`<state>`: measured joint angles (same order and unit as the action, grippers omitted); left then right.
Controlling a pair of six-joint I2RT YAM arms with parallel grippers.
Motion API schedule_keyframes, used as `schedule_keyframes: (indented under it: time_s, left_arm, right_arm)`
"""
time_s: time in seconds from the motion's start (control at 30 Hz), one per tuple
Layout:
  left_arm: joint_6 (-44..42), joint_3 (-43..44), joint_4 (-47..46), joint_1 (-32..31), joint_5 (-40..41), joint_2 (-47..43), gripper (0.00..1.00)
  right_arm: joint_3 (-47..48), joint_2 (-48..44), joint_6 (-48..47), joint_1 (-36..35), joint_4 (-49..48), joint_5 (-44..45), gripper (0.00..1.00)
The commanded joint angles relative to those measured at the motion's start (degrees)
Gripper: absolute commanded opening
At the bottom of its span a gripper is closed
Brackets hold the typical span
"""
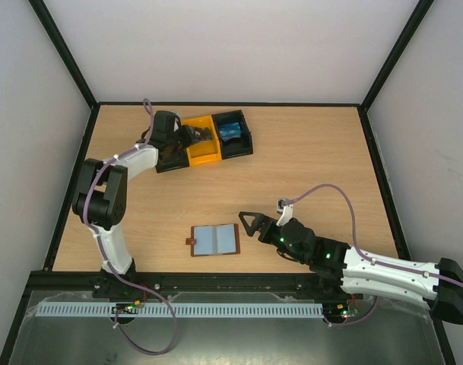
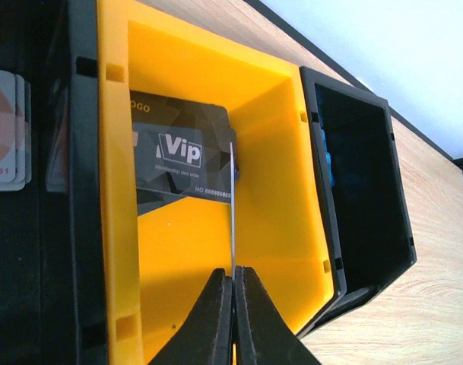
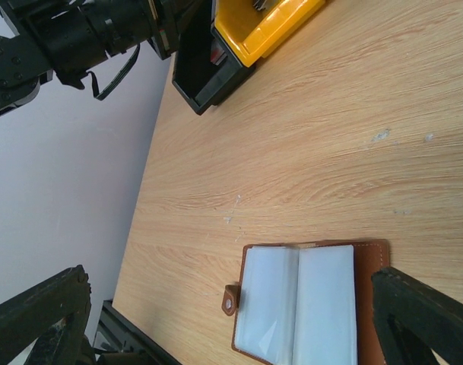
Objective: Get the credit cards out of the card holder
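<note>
Shut on a thin card [image 2: 233, 190], the left tool [image 2: 233, 272] hangs over the yellow bin [image 2: 269, 175] of the tray [image 2: 360, 293], likely to release it there; the wide-open, empty right tool [image 1: 250, 225] hovers beside the card holder [image 1: 216, 240], well apart from that tray.

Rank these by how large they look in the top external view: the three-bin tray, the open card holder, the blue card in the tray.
1. three-bin tray, clearly largest.
2. card holder, lying open.
3. blue card, smallest, though the bin wall may hide part of it.
</note>
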<state>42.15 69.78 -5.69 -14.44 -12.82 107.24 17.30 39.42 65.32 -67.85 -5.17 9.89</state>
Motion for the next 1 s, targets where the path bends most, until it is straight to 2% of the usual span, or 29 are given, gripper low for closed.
schedule_keyframes:
  time_s: [0.0,0.7,0.97]
  left_arm:
    - [-1.1,3.6,-0.8,0.4,0.1,2.5,0.02]
    - [-0.4,10.3,0.4,0.8,2.2,10.2,0.02]
    - [-0.9,12.4,1.7,0.9,1.5,12.3,0.10]
  right_arm:
    - [1.2,-0.3,-0.7,-0.2,1.5,3.2,0.98]
    - [0.5,-0.1,0.1,-0.2,1.2,4.6,0.98]
    - [0.6,-0.7,0.5,-0.2,1.9,5.6,0.98]
